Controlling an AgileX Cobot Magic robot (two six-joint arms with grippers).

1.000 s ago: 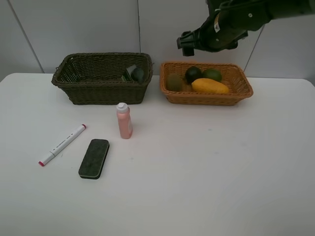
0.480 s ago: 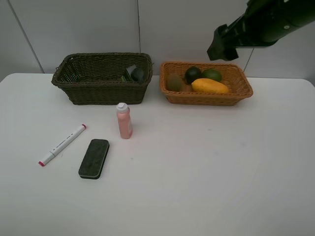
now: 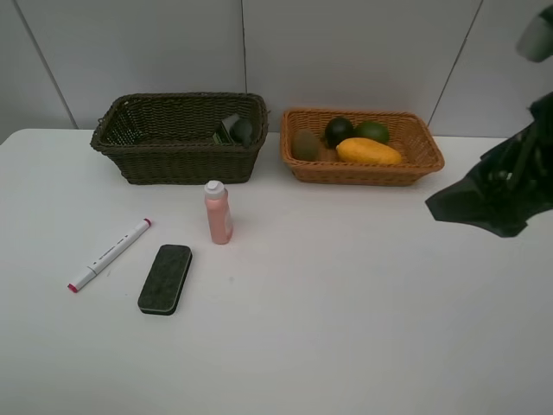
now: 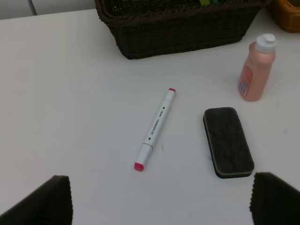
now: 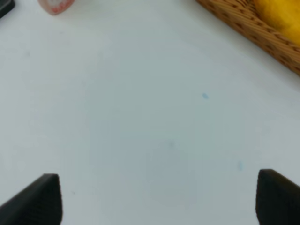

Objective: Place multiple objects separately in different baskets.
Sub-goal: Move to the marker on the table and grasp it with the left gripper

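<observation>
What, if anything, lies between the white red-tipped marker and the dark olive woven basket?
Nothing visible. Only bare white table separates the white red-tipped marker from the dark olive woven basket; the pink plastic bottle and black oblong eraser sit off to the side.

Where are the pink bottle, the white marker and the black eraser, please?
pink bottle (image 3: 219,216), exterior high view, middle of body
white marker (image 4: 155,126), left wrist view, middle of barrel
black eraser (image 3: 165,278), exterior high view, centre of top
</observation>
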